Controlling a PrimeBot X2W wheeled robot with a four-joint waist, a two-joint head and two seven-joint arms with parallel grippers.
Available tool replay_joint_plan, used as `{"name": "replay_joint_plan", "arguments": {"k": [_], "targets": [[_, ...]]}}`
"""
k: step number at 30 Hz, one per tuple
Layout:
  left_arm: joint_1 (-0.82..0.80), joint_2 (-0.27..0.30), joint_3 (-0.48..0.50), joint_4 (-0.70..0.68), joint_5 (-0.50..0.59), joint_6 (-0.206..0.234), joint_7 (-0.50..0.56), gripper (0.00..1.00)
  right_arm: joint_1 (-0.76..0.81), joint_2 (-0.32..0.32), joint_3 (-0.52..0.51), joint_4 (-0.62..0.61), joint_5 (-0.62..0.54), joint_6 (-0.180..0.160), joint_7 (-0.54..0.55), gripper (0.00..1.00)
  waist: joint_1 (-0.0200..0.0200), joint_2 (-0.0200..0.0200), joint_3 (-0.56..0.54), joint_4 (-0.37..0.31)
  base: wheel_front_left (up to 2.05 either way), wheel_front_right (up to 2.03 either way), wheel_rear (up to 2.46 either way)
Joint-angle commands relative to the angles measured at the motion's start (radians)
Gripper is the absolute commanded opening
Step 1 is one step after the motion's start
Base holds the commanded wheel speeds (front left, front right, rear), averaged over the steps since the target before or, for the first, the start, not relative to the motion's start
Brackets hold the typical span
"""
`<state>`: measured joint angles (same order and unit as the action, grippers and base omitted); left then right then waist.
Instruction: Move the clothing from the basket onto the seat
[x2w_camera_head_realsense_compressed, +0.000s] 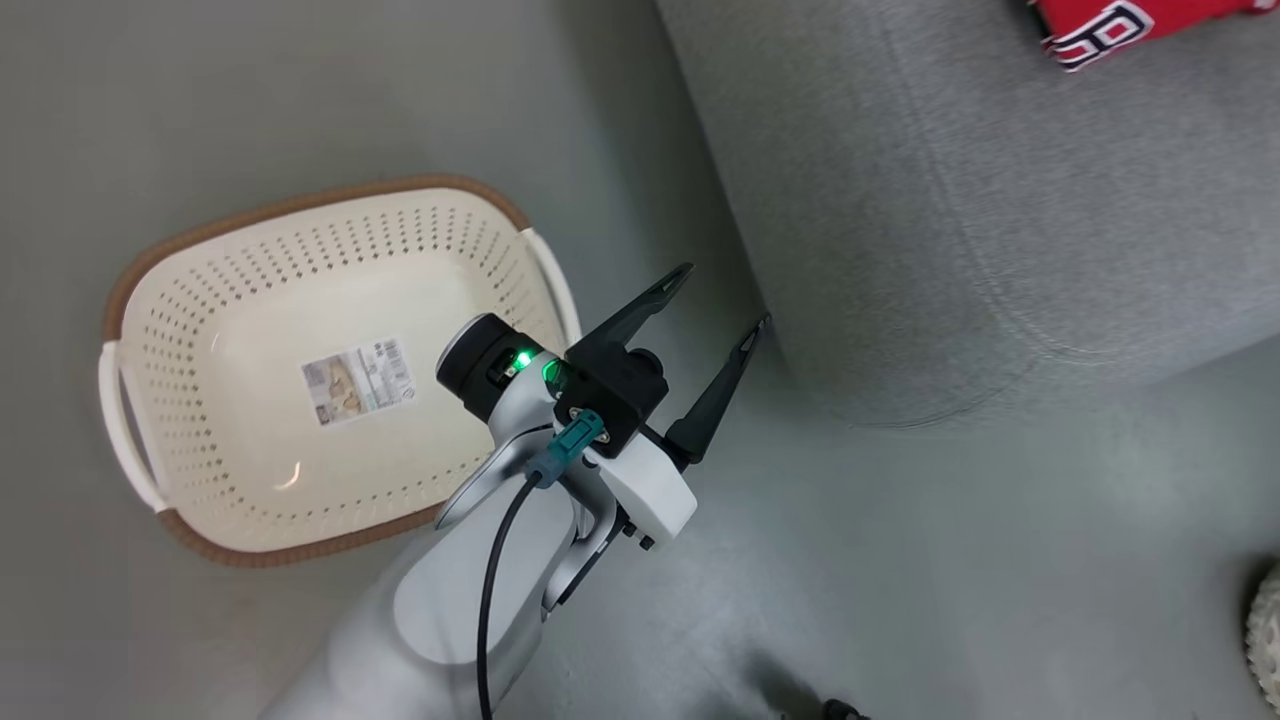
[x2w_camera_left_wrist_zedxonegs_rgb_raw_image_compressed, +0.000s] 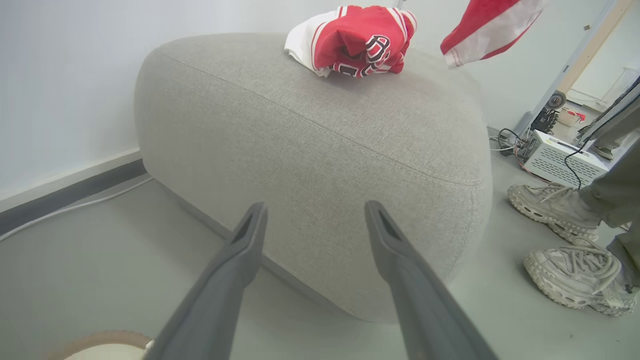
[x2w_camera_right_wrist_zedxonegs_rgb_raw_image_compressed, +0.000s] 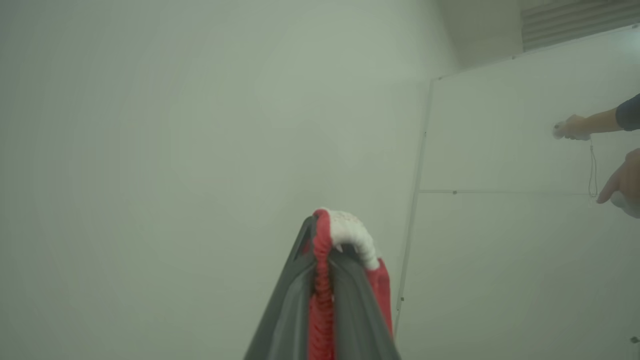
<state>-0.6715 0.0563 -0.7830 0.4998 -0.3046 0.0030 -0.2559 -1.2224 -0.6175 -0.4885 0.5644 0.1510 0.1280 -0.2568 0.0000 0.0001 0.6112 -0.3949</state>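
Right jaws tight on red clothing (x2w_camera_right_wrist_zedxonegs_rgb_raw_image_compressed: 321, 280) (left jaws wide, empty)

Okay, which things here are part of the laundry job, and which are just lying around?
Job: basket, seat, lettered garment on it, second garment in the shut right gripper, open left gripper.
Lying about: white box, cables, person's shoes.

floor (x2w_camera_left_wrist_zedxonegs_rgb_raw_image_compressed: 100, 280): grey, below left claw (x2w_camera_left_wrist_zedxonegs_rgb_raw_image_compressed: 315, 207) | two pale laced shoes (x2w_camera_left_wrist_zedxonegs_rgb_raw_image_compressed: 555, 207), grey trouser legs (x2w_camera_left_wrist_zedxonegs_rgb_raw_image_compressed: 610, 195): right of it | white vented box (x2w_camera_left_wrist_zedxonegs_rgb_raw_image_compressed: 565, 162), dark cables: farther right, beyond the shoes | white cable (x2w_camera_left_wrist_zedxonegs_rgb_raw_image_compressed: 50, 215), dark skirting (x2w_camera_left_wrist_zedxonegs_rgb_raw_image_compressed: 100, 182): left of it | white wall panel (x2w_camera_right_wrist_zedxonegs_rgb_raw_image_compressed: 500, 150): right of right claw (x2w_camera_right_wrist_zedxonegs_rgb_raw_image_compressed: 325, 225)
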Motion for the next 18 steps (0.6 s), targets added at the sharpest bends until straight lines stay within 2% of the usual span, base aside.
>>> {"name": "replay_joint_plan", "arguments": {"k": [1, 7, 11, 13, 18], "targets": [[-0.025, -0.006, 0.011, -0.019, 0.010, 0.009, -0.006, 1.00, -0.037, -0.052, -0.031, -0.009, -0.026, 0.003, -0.005, 0.00, 0.0000, -0.0001, 0.039, 0.040, 0.00, 0.00, 0.00], [-0.025, -0.006, -0.021, -0.021, -0.009, 0.018, -0.006, 1.00, -0.164, -0.081, -0.112, 0.024, -0.120, 0.003, -0.005, 0.00, 0.0000, -0.0001, 0.083, 0.095, 0.00, 0.00, 0.00], [-0.024, -0.006, -0.031, -0.021, -0.014, 0.027, -0.006, 1.00, -0.205, -0.075, -0.110, 0.048, -0.146, 0.003, -0.005, 0.00, 0.0000, -0.0001, 0.105, 0.116, 0.00, 0.00, 0.00], [-0.023, -0.006, -0.035, -0.018, -0.016, 0.033, -0.006, 1.00, -0.224, -0.068, -0.095, 0.059, -0.139, 0.003, -0.005, 0.00, 0.0000, -0.0001, 0.118, 0.129, 0.00, 0.00, 0.00], [-0.029, -0.006, -0.036, -0.008, -0.018, 0.046, -0.006, 1.00, -0.252, -0.030, 0.000, 0.103, -0.028, 0.003, -0.005, 0.00, 0.0000, -0.0001, 0.163, 0.157, 0.00, 0.00, 0.00]]}}
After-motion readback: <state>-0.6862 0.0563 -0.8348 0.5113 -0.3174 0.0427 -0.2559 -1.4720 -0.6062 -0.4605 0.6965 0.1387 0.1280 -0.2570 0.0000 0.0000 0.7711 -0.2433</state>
